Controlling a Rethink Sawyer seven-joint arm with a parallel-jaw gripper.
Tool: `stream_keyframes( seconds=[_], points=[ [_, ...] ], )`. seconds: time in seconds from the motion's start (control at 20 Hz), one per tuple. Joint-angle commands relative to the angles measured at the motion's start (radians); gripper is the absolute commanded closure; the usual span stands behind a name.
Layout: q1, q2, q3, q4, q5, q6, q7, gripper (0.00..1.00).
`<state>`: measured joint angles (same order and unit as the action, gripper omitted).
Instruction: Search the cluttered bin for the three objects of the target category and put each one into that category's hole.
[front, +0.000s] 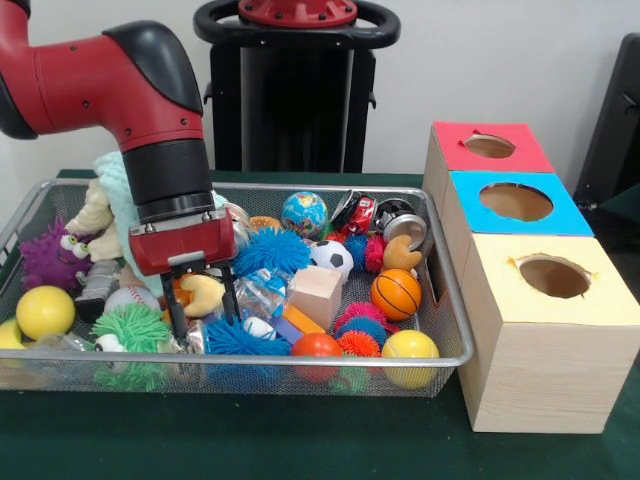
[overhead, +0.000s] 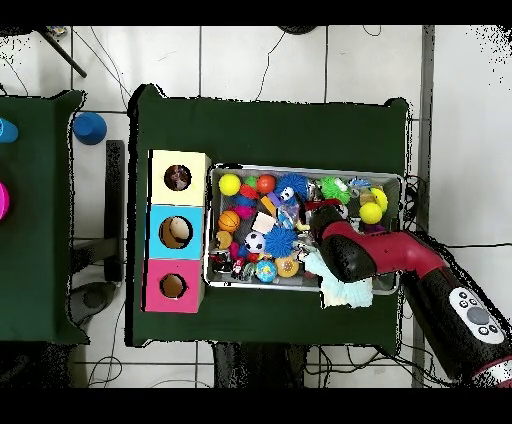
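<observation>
Reaching into wire bin (front: 455, 330) | claw (front: 203, 308) spread in front of yellow curved toy (front: 205, 293), not clenched | holes: contents unclear; sorting seemingly mostly ahead

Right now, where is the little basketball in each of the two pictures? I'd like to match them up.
Front view: the basketball lies in the wire bin's right part, close to the yellow-topped box, just below the soccer ball.
Overhead view: the basketball sits at the bin's left end, beside the blue-topped box, above the soccer ball.
Shared landmark: the row of three boxes with holes, next to that end of the bin.
</observation>
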<state>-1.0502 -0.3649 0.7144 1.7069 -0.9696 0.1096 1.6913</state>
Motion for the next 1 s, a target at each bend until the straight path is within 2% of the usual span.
stream_keyframes(
  seconds=[0.05, 0.35, 0.65, 0.7, 1.0],
  points=[
    [-0.002, 0.055, -0.075, -0.104, -0.103, -0.006, -0.035, 0.0],
    [0.004, 0.049, -0.086, -0.116, -0.126, -0.008, -0.034, 0.0],
    [-0.018, 0.064, -0.063, -0.118, -0.134, -0.004, -0.045, 0.0],
    [-0.021, 0.066, -0.059, -0.116, -0.135, -0.004, -0.047, 1.0],
    [-0.012, 0.059, -0.062, -0.12, -0.141, -0.023, -0.037, 1.0]
  ],
)
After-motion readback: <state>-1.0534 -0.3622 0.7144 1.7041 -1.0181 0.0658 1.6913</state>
